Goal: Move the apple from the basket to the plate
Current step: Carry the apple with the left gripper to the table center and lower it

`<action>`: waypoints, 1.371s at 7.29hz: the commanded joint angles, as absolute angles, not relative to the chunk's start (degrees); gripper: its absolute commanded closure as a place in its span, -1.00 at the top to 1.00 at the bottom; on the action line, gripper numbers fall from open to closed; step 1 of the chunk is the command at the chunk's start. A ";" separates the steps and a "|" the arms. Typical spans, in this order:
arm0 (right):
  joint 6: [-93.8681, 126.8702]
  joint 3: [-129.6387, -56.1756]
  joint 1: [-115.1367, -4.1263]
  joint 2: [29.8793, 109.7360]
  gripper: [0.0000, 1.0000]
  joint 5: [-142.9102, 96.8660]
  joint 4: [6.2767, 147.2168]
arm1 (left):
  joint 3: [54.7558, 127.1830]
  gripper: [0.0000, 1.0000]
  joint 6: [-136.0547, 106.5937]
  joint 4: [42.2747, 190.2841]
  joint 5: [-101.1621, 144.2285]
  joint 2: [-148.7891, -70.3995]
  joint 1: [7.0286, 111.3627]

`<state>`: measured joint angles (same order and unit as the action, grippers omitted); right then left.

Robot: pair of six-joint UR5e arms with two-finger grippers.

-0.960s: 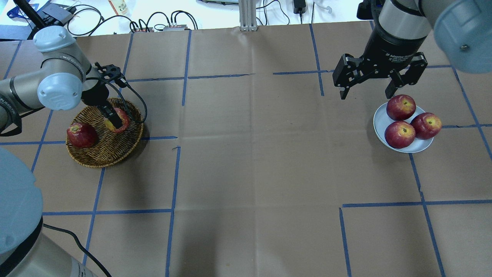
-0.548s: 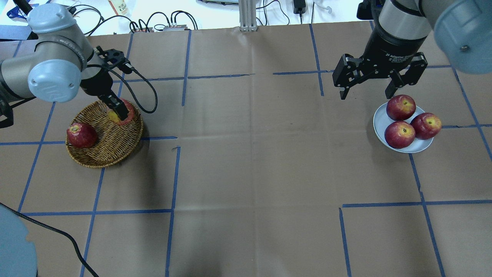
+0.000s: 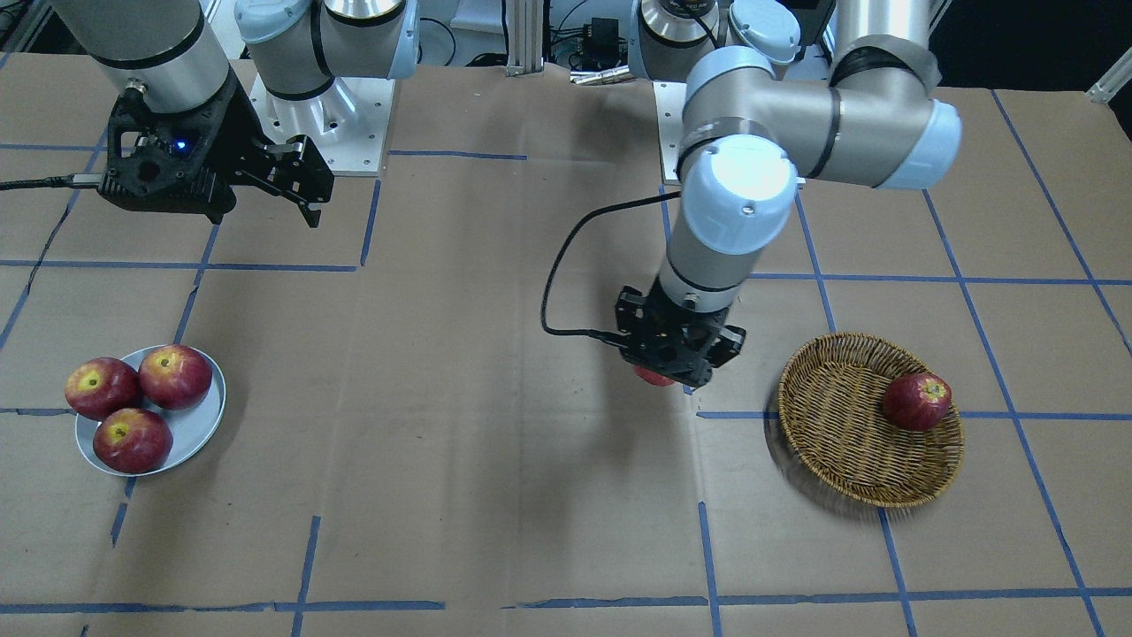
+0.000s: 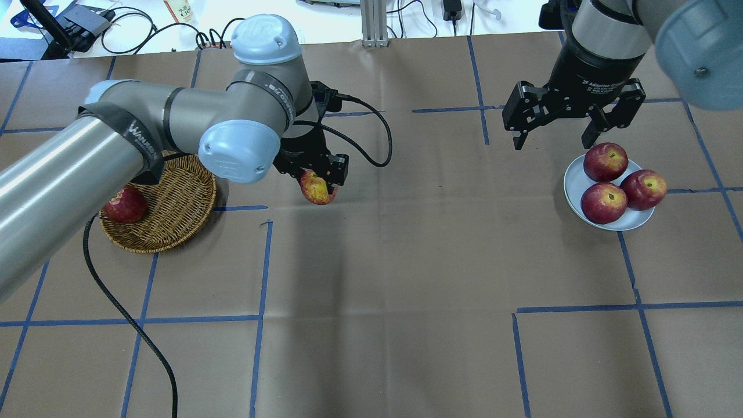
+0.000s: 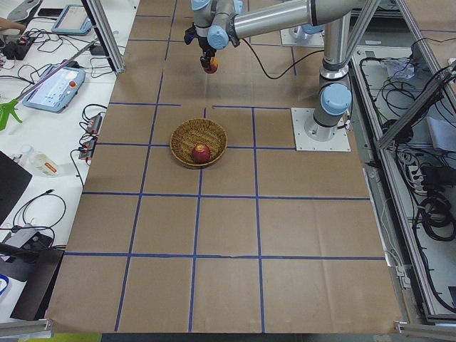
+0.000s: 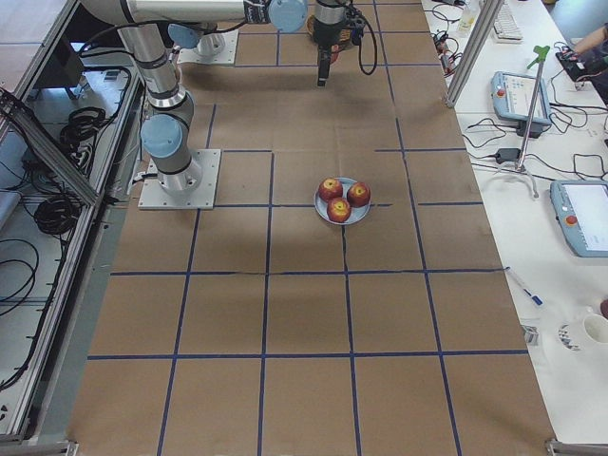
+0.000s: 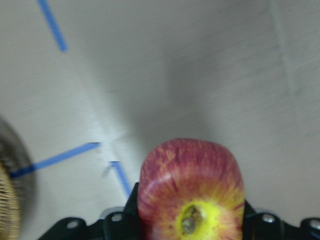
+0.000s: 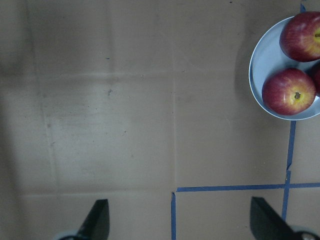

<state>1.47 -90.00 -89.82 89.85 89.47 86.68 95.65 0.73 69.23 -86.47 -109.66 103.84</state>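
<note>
Striped apple: was held above the table, outside the basket on the side facing the plate. It was near the basket and well apart from the plate. In the left wrist view its yellow stem patch was turned toward the camera.

Left pincer: was closed on the striped apple, one finger pressed to each side of the fruit. In the front-facing view only a red edge of the apple was seen beneath the pincer body.

Right pincer: was spread wide and held nothing. It was hung over the table just beside the plate, on the side facing the basket. Both fingertips were seen apart at the bottom corners of the right wrist view.

Basket: was set on the table on the robot's left, with one dark red apple left lying against its wall.

Plate: was set on the robot's right and was loaded with three red apples, packed so that they touched.

Table: was covered in brown paper and divided by blue tape lines.

Black cable: was looped from the left wrist over the table.
</note>
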 commanded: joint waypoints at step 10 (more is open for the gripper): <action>1.41 -90.09 -89.82 89.82 1.00 89.47 86.75 | 92.11 0.77 -8.61 56.78 -88.50 -122.61 111.71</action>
